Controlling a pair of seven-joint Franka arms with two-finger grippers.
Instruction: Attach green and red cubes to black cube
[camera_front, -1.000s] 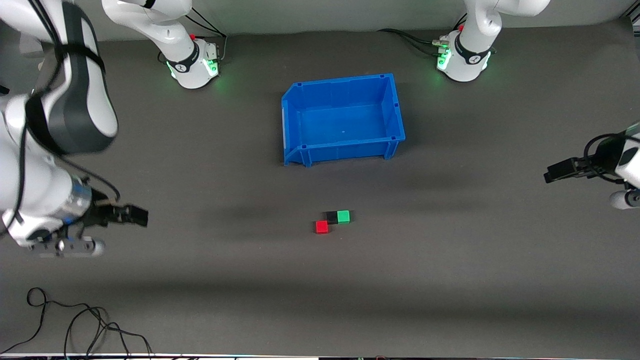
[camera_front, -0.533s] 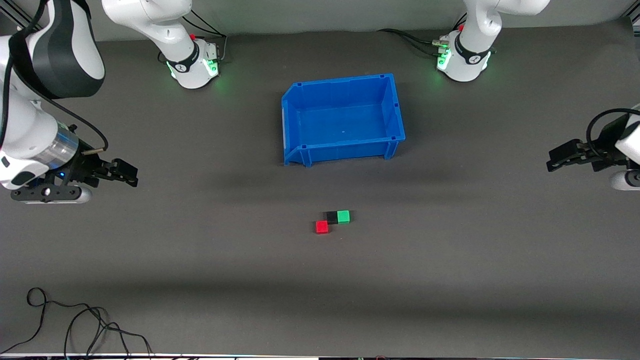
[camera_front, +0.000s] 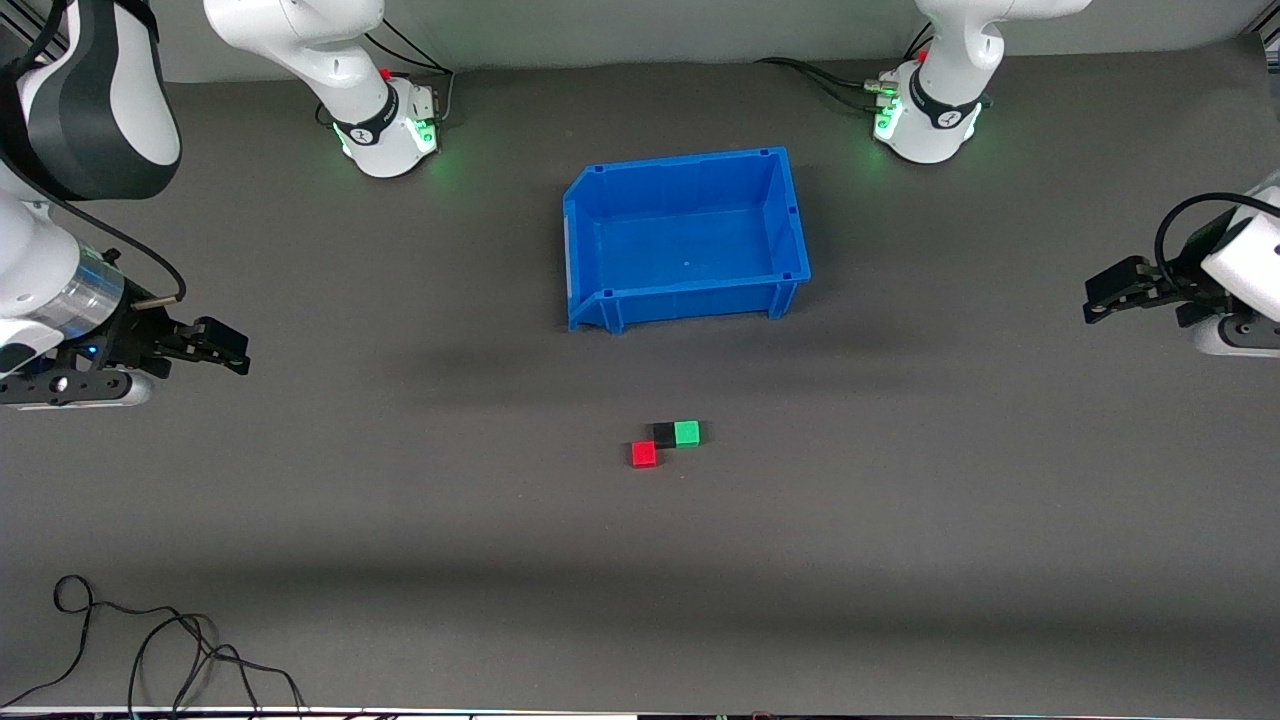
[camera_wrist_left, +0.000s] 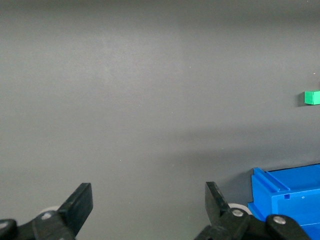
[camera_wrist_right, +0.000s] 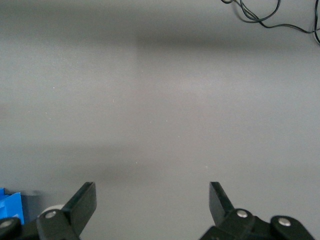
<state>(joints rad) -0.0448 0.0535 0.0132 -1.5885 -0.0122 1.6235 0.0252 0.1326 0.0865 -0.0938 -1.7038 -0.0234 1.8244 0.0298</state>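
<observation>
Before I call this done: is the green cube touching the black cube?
Touching. In the front view the green cube sits flush against the black cube, with no table showing between their faces.

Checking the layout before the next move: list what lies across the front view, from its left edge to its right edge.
Right gripper → small matte red cube → small matte black cube → small matte green cube → left gripper. The blue plastic bin spans the cubes' stretch, so it is unplaced.
</observation>
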